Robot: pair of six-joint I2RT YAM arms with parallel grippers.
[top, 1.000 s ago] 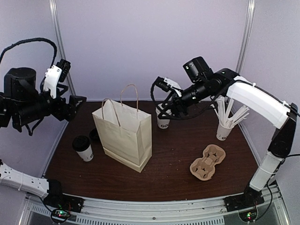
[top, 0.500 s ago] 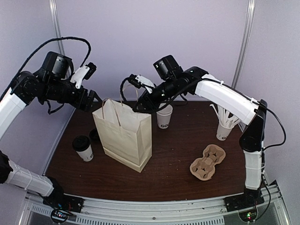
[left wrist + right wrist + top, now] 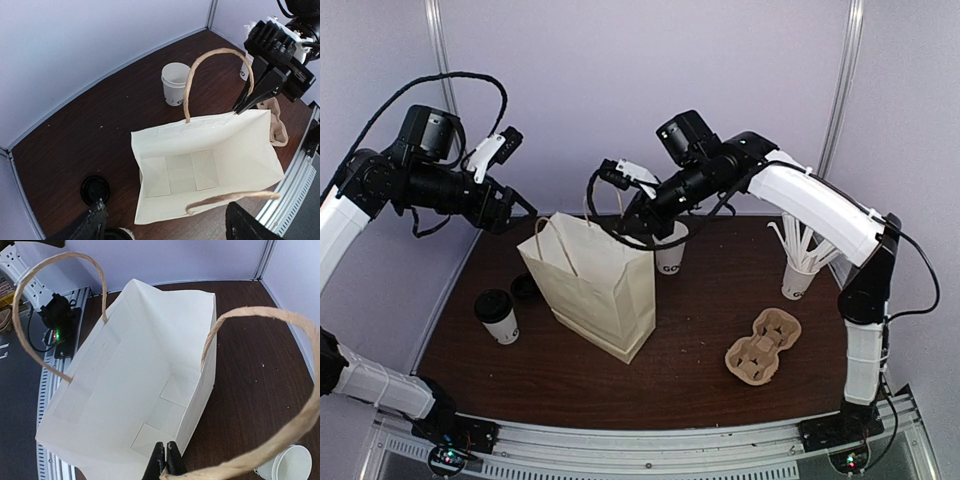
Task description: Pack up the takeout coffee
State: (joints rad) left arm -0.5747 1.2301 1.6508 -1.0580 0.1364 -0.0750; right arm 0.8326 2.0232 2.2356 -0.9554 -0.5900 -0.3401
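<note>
One takeout coffee cup [image 3: 498, 316] with a black lid stands at the table's left; only its lid edge [image 3: 116, 234] shows in the left wrist view. A second white cup [image 3: 670, 254] stands open behind the bag, and it also shows in the wrist views [image 3: 175, 83] [image 3: 293, 465]. Its loose black lid [image 3: 523, 288] [image 3: 95, 189] lies flat. The paper bag [image 3: 596, 290] [image 3: 200, 170] [image 3: 120, 385] stands open and empty. My right gripper [image 3: 621, 228] [image 3: 244, 104] [image 3: 166, 461] is shut on the bag's far rim at a handle's foot. My left gripper [image 3: 515, 214] [image 3: 167, 225] hangs open above the bag's left rim.
A white cup full of long white sticks [image 3: 798, 272] stands at the right. A brown pulp carrier [image 3: 763, 346] lies at the front right. The booth's walls close the back and sides.
My right gripper swung from the open cup to the bag's far rim and shut there. The bag's top has opened wider and leaned right. My left arm came in over the bag's left side.
</note>
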